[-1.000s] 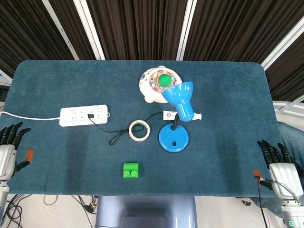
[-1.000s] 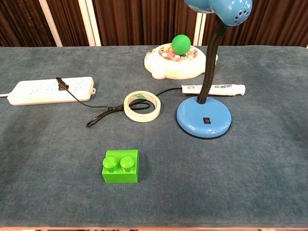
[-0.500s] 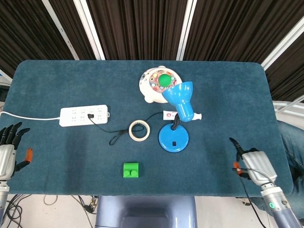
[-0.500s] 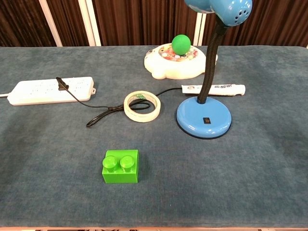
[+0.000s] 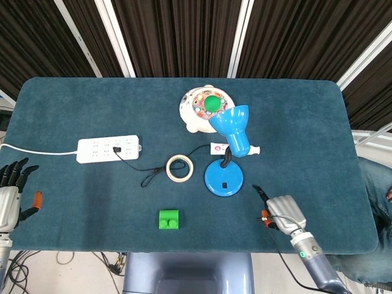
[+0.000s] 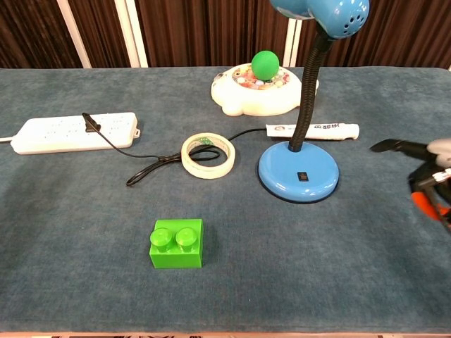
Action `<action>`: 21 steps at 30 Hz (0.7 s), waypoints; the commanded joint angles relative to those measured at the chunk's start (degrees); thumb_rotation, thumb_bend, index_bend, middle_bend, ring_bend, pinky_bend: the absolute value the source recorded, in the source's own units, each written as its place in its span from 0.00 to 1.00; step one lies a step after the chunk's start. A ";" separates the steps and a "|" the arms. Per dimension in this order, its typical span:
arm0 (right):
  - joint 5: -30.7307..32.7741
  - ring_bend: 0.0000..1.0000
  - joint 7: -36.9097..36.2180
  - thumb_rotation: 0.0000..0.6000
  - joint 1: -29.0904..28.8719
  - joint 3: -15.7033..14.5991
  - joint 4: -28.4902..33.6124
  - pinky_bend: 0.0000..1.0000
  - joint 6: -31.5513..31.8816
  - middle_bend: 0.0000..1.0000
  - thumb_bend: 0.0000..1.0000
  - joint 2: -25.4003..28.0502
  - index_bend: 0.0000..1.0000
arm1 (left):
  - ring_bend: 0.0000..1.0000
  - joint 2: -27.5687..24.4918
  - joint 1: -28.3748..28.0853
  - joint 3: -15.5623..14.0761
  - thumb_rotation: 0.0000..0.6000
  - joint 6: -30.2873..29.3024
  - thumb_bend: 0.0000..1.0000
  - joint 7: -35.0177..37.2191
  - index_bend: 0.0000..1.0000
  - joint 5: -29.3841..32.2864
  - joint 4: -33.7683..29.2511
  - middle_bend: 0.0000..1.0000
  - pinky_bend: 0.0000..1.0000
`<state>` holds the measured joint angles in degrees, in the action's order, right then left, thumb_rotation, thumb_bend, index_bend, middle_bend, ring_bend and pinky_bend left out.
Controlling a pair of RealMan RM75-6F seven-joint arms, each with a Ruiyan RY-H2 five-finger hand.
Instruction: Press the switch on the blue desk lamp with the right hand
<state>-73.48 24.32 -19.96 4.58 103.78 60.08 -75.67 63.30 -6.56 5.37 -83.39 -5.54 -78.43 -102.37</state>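
The blue desk lamp stands mid-table on a round base [image 5: 223,179] [image 6: 298,172], its shade [image 5: 233,127] tilted up on a black gooseneck. A small black switch [image 5: 224,185] [image 6: 303,176] sits on the front of the base. My right hand [image 5: 280,211] [image 6: 426,172] hovers over the table to the right of the base and apart from it. It holds nothing, and one dark finger [image 6: 387,146] stretches out toward the lamp. My left hand [image 5: 11,191] is off the table's left front corner, fingers spread and empty.
A roll of tape [image 5: 180,168] and the lamp's black cord lie left of the base. A white power strip [image 5: 108,148] is further left and a green brick [image 5: 169,218] is near the front. A round toy with a green ball [image 5: 211,103] and a white tube [image 6: 312,130] lie behind the lamp.
My right hand has come in from the table's right front corner, moving left toward the lamp base, and now shows in the chest view. The left hand has not moved.
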 commanded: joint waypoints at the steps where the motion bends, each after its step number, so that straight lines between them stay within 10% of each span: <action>1: 3.36 0.70 3.36 1.00 -1.69 0.65 -1.02 0.69 -0.83 0.64 0.64 -3.77 0.00 | 0.00 -0.03 -0.01 0.00 1.00 0.14 0.50 0.07 0.18 0.14 -0.07 0.04 0.00; 21: 12.34 0.70 13.13 1.00 -7.32 1.56 -3.03 0.83 -0.14 0.64 0.64 -11.48 0.00 | 0.00 -0.37 0.05 0.22 1.00 0.18 0.50 0.98 0.18 0.53 -0.38 0.04 0.00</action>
<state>-61.53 37.11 -26.96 6.05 100.74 59.91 -86.88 62.93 -6.52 5.59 -83.20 -4.56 -77.90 -102.75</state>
